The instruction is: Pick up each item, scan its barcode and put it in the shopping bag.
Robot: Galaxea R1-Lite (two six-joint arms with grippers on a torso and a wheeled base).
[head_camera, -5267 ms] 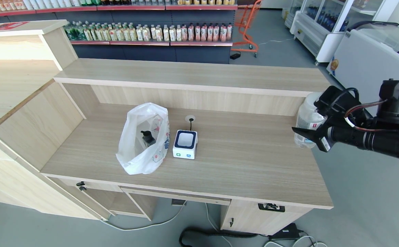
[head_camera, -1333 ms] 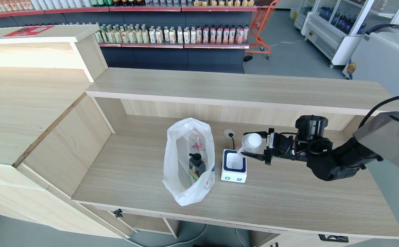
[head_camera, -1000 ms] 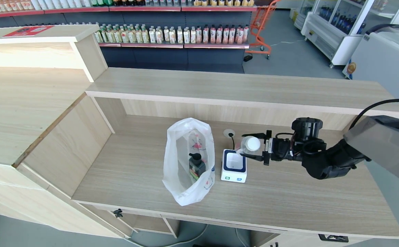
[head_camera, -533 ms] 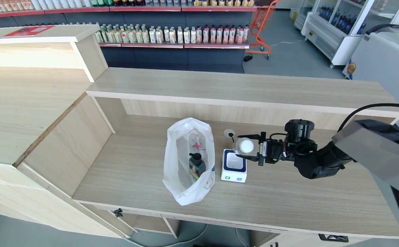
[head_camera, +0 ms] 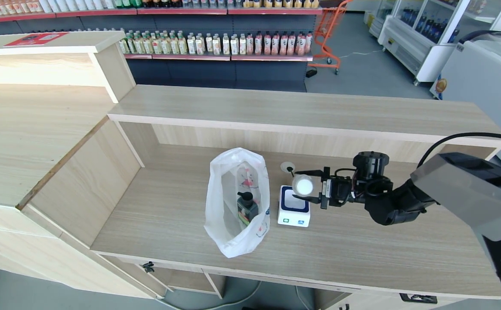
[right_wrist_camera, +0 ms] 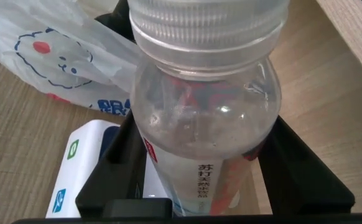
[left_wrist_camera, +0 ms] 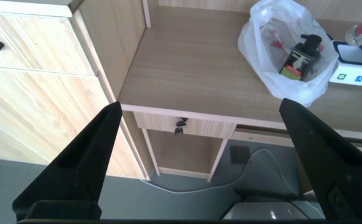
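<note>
1 pump (head_camera: 247, 209) sits in the bag (head_camera: 219, 202); our right gripper (head_camera: 302, 186) clamps a bottle (right_wrist_camera: 206, 124) just above the scanner (head_camera: 293, 214); bagging is left.

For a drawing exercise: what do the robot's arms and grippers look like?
Right arm: angular silver-grey shell, rounded black wrist, thin black cable arching above. Right gripper: black, slim pointed fingers, small white label. Left gripper: black, broad tapering fingers.
</note>
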